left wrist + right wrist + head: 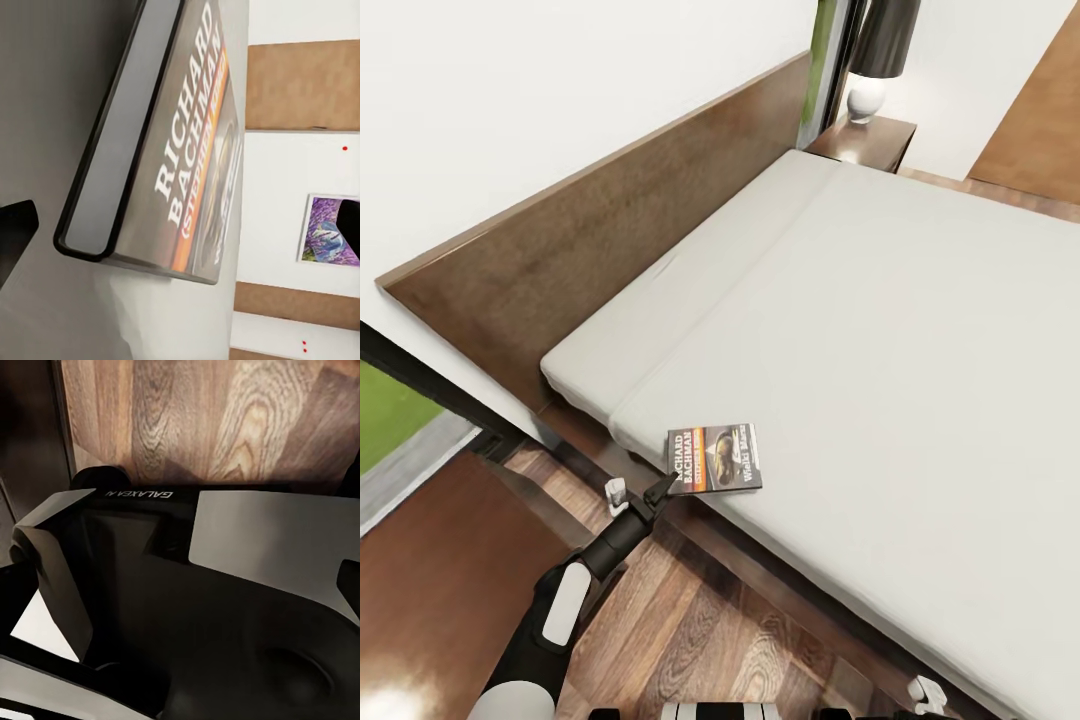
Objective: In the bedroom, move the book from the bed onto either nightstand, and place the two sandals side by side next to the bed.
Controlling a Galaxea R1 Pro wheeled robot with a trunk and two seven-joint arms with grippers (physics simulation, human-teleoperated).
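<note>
Left arm [575, 590] low at my left, its gripper [658, 492] at the book [715, 457] on the bed's near edge.

I see the book lying flat on the mattress [880, 330], close to the corner by the headboard [600, 240], its long axis running roughly along the bed's edge; it lies just ahead and right of my left gripper, almost touching it. From the left wrist, the book [169, 142] sits between the fingers [15, 225], which are wide apart, not yet closed. My left arm is clearly the nearer one. Of my right gripper's opening I cannot tell; its camera looks at the robot's body [187, 607] and floor [210, 412]. A nightstand [865, 140] stands far right, beyond the bed.
</note>
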